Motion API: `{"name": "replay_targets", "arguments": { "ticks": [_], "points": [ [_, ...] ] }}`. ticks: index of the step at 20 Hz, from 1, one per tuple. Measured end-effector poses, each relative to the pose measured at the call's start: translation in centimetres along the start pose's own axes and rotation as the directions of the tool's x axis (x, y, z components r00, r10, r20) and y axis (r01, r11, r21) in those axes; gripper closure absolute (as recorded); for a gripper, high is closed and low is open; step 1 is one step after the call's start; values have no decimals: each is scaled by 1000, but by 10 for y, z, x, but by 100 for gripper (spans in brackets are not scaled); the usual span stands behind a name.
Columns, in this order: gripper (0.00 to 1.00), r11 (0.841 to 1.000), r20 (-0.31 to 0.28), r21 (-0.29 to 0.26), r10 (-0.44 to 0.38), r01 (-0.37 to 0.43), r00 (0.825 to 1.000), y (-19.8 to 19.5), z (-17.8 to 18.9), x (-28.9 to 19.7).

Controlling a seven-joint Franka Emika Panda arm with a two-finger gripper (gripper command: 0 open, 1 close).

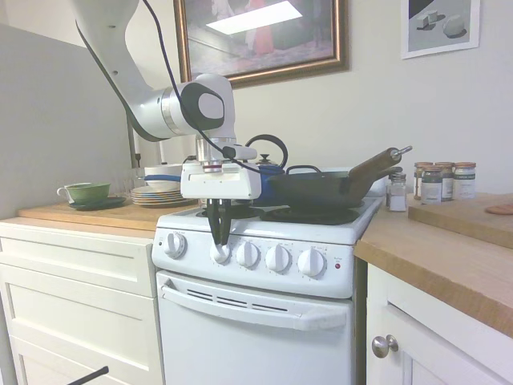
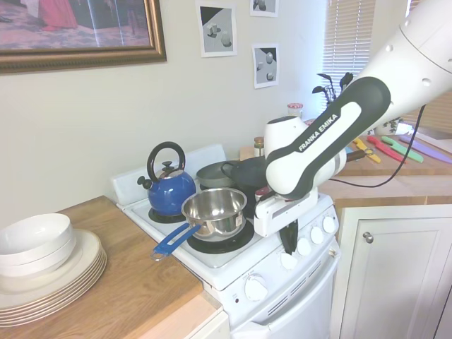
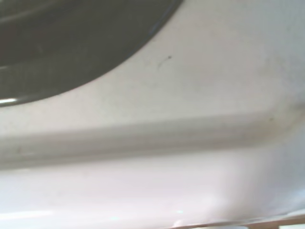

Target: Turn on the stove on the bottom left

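The white stove (image 1: 264, 231) (image 2: 212, 272) has five round white knobs in a row on its front panel. My gripper (image 1: 218, 241) (image 2: 288, 248) hangs pointing down in front of the panel. Its dark fingers are drawn together, and their tips rest at the top of the second knob from the left (image 1: 220, 254) (image 2: 288, 261). The leftmost knob (image 1: 175, 245) (image 2: 256, 287) is free beside it. The wrist view shows only blurred white stove top (image 3: 190, 95) and the edge of a dark burner (image 3: 71, 43).
On the burners stand a blue kettle (image 2: 169, 191), a steel pot with a blue handle (image 2: 215, 208) and a black pan (image 1: 321, 188). Stacked plates (image 2: 42, 272) and a green cup (image 1: 86, 191) are on the left counter. Spice jars (image 1: 441, 180) are on the right one.
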State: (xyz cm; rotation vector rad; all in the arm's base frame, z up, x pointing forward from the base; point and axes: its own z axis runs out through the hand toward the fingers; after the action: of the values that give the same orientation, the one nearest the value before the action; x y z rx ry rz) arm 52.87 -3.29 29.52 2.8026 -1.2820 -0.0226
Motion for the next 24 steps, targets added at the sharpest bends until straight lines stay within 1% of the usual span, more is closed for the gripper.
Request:
{"name": "replay_targets", "arguments": {
  "ticks": [8, 15, 18, 21, 24],
  "points": [
    [100, 1000, 2, -5, -7, 7, 1000, -15, 4, -15],
    [100, 1000, 7, -7, 1, -1, 1000, -15, 6, -14],
    [100, 1000, 29, -13, 10, -10, 1000, -16, 15, -16],
    [100, 999, 49, -33, 10, -8, 999, -17, 31, -18],
    [100, 999, 53, -39, 13, -11, 998, -16, 35, -17]
  ]
}}
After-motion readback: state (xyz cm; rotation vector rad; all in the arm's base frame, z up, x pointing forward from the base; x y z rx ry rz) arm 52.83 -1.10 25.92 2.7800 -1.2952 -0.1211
